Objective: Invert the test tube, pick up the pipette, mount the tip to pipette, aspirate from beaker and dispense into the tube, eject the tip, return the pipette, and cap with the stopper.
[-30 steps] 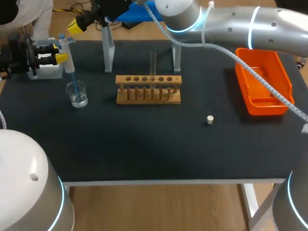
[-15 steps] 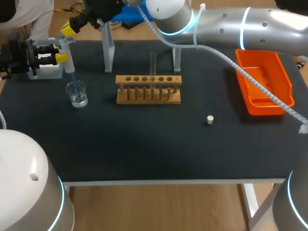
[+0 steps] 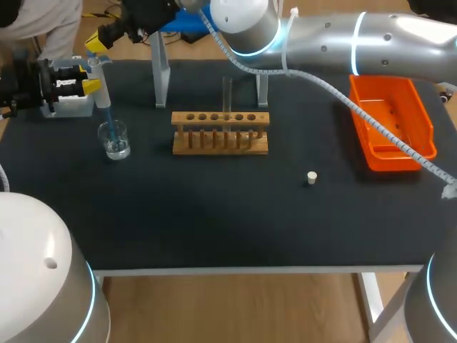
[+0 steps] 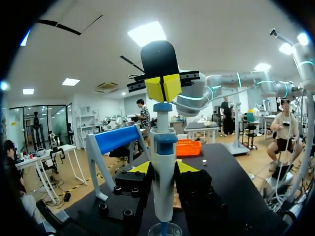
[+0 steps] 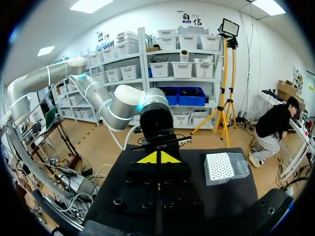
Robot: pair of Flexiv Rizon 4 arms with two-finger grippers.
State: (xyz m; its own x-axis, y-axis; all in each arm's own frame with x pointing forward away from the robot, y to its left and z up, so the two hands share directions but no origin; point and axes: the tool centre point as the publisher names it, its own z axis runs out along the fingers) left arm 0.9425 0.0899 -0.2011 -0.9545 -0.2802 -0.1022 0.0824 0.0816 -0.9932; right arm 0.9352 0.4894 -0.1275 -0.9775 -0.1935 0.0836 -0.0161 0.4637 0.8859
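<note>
My left gripper is shut on the white-and-blue pipette, holding it upright at the table's far left. The pipette's blue tip dips into the glass beaker. In the left wrist view the pipette stands between my left gripper's fingers. My right gripper, shut and holding nothing, hangs right at the plunger; I cannot tell if it touches. The right arm reaches across from the right, its gripper above the pipette. A clear test tube stands upright in the wooden rack. The white stopper lies on the mat.
An orange bin sits at the right. The pipette stand rises behind the rack. The white tip box lies beside the left gripper, partly hidden in the head view. My right gripper's own tips are pressed together.
The right arm has swung further left, bringing its shut gripper over the pipette's top. The left arm, pipette and beaker have stayed in place.
</note>
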